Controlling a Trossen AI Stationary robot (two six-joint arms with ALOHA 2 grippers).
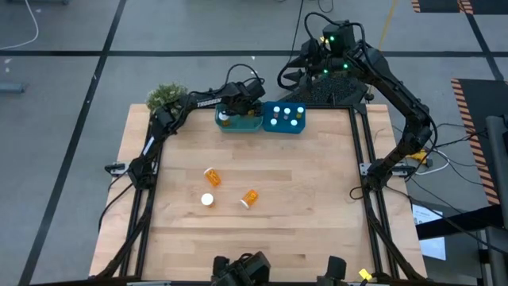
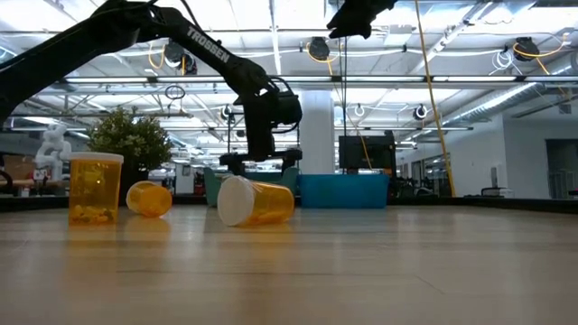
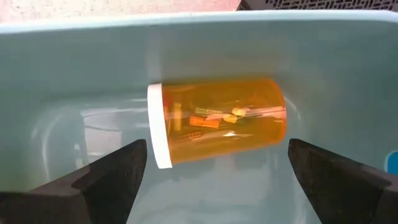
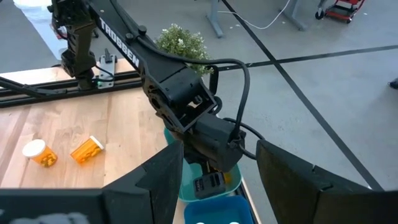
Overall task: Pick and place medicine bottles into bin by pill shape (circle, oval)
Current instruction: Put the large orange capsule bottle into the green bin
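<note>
My left gripper (image 1: 232,111) (image 3: 217,149) hangs open over the pale teal bin (image 1: 248,124) at the table's far edge. Inside that bin (image 3: 74,68) an orange medicine bottle (image 3: 217,121) with a white cap lies on its side on the bin's floor, between my fingers and apart from both. Three more bottles are on the table: one on its side (image 1: 212,175), one upright (image 1: 207,199), one on its side (image 1: 249,198). The blue bin (image 1: 284,119) beside the teal one holds several capped bottles. My right gripper (image 1: 333,38) (image 4: 219,149) waits half open, raised beyond the far edge.
A small green plant (image 1: 165,97) stands at the table's far left corner. The two bins sit side by side at the far edge. The bare wood (image 1: 317,199) lies to the right of the loose bottles.
</note>
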